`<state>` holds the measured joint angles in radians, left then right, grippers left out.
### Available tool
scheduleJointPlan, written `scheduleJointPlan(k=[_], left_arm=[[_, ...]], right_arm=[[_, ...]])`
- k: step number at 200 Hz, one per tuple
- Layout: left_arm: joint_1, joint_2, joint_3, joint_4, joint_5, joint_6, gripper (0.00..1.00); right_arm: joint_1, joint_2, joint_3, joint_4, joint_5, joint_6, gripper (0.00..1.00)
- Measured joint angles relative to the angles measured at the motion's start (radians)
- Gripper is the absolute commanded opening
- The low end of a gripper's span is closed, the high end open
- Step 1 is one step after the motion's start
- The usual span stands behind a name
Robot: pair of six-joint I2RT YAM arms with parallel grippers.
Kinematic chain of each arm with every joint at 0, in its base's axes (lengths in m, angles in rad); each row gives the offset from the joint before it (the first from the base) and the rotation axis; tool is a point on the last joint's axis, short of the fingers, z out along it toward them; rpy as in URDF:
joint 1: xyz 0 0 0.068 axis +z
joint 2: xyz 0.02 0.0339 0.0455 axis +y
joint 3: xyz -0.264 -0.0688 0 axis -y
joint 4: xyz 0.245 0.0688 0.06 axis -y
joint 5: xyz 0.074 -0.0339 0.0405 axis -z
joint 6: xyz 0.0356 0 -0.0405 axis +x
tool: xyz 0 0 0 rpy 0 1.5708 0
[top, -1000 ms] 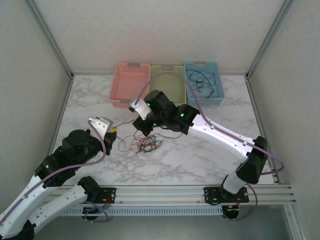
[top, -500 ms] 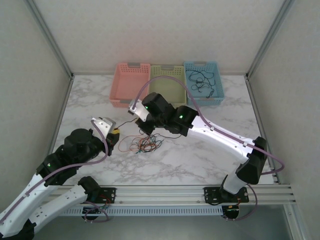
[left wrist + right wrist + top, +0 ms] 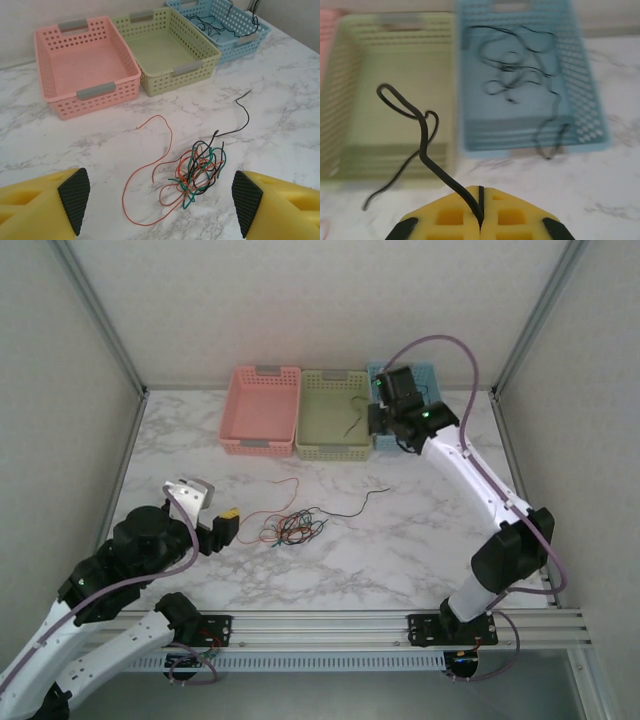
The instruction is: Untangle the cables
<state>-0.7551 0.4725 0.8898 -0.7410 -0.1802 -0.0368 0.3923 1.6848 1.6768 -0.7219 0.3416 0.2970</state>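
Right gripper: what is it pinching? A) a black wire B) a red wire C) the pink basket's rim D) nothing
A: in the right wrist view the right gripper is shut on a thin black wire that curls up in front of the green basket.

Light bright, even, diffuse; shadows soft, faint on marble tabletop [image 3: 400, 550]. Left wrist view sharp. Right wrist view blurred: green basket [image 3: 385, 65], blue basket [image 3: 585, 100] smeared; black cable [image 3: 423, 145] near lens crisper. Top view edges splay outward.
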Motion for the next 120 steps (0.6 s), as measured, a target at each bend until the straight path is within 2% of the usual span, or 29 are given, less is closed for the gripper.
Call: scheduleJointPlan(k=[27,51,62,73,92,101,108,120], left_arm=[[0.0,-0.014,0.0,-0.009,-0.01,-0.021,0.77],[0.0,-0.016,0.0,-0.019,-0.012,-0.04,0.77],[0.0,-0.016,0.0,-0.021,-0.013,-0.051,0.78],[0.0,-0.016,0.0,-0.021,-0.016,-0.067,0.78],[0.0,-0.012,0.0,-0.021,-0.019,-0.101,0.78],[0.0,-0.008,0.0,-0.021,-0.02,-0.123,0.78],[0.0,-0.002,0.0,-0.02,-0.02,-0.141,0.78],[0.0,0.011,-0.002,-0.019,-0.019,-0.168,0.78]], right_arm=[[-0.124,0.161,0.112,-0.006,0.036,0.069,0.0],[-0.173,0.334,0.277,-0.031,0.051,0.106,0.0],[-0.184,0.41,0.349,-0.038,0.048,0.12,0.04],[-0.19,0.472,0.414,-0.051,0.045,0.134,0.13],[-0.194,0.558,0.515,-0.084,0.032,0.148,0.4],[-0.194,0.592,0.562,-0.101,0.024,0.165,0.49],[-0.194,0.612,0.591,-0.114,0.021,0.167,0.54],[-0.193,0.627,0.615,-0.126,0.01,0.168,0.57]])
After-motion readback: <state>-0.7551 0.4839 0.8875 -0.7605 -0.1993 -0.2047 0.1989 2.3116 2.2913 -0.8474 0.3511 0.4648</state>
